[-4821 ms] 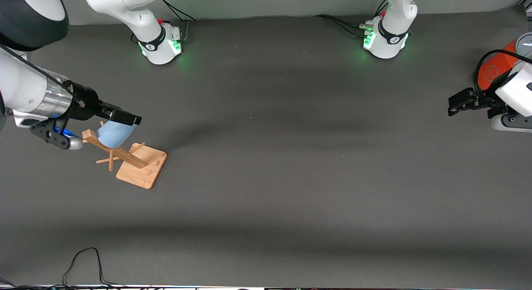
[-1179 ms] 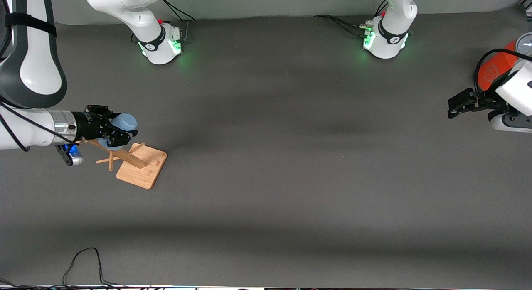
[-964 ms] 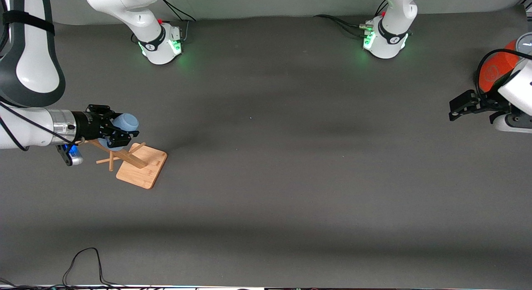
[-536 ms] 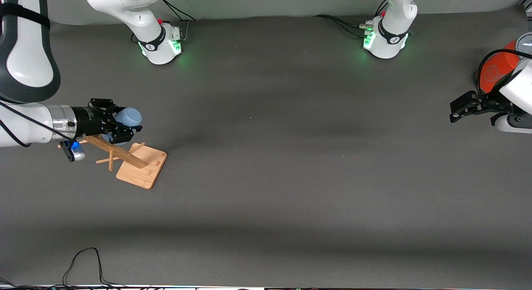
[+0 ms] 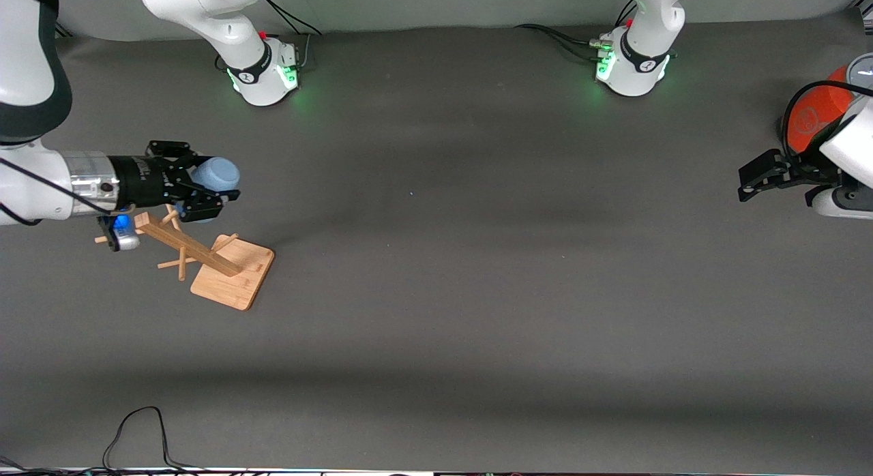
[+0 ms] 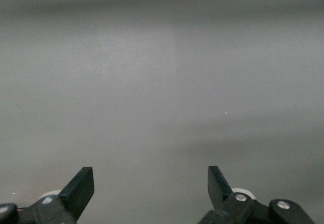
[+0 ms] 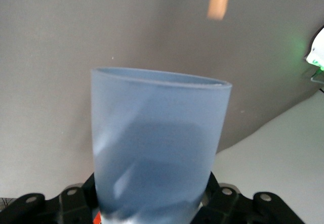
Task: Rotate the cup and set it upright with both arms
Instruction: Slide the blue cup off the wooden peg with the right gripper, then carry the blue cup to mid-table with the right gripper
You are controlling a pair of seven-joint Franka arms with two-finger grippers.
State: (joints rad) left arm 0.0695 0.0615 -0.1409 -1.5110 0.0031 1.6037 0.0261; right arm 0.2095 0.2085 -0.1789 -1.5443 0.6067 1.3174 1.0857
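R hand point(image 5: 204, 189) was clamped on the cup point(image 5: 215, 174), held sideways in the air just above the wooden rack point(image 5: 183, 244) near the tabletop point(image 5: 443, 292) edge at the right arm's end; the cup's closed base pointed toward the mid tabletop, its mouth down toward the rack. In the right wrist view the cup point(image 7: 157, 148) filled the frame between the jaws, w/ a rack peg point(image 7: 219, 0) visible past it. L hand point(image 5: 758, 170) hung w/ fingers apart, empty, high over the tabletop edge at the left arm's end, next to an orange can point(image 5: 808, 114); that arm was waiting. The left wrist view showed only bare tabletop between its fingertips point(image 6: 81, 186). Step in hand, prob.: cup is off the rack, being carried for a handover. Next move likely calls for bringing the cup toward mid tabletop, the L hand coming in to take it by the free end so it can be turned mouth-up and set down. Risk: thin smooth wall could slip during the swap.
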